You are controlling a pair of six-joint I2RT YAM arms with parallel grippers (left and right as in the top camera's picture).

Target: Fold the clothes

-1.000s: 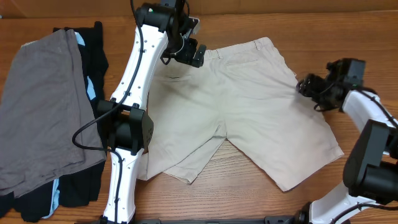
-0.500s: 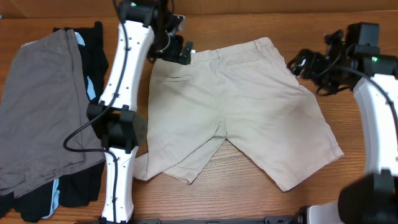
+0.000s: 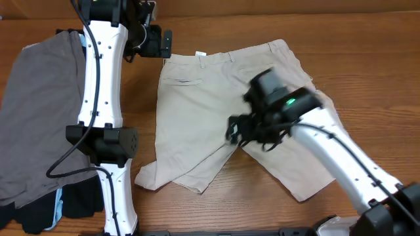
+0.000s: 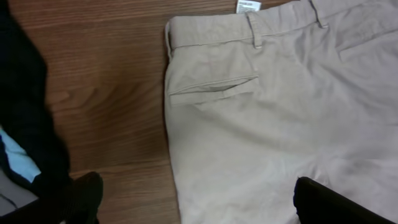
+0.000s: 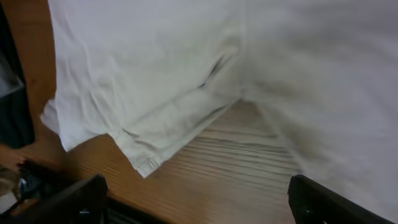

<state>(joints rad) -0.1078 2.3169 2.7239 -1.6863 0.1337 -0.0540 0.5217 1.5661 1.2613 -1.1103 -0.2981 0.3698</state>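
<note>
The cream shorts lie spread flat in the middle of the wooden table, waistband toward the far edge and both wide legs pointing toward the near edge. A white label, belt loops and a slit back pocket show near the waistband. The hem of the left leg is rumpled and folded over. The left gripper hangs open beside the waistband corner, holding nothing. The right gripper, blurred, is open above the crotch, holding nothing.
</note>
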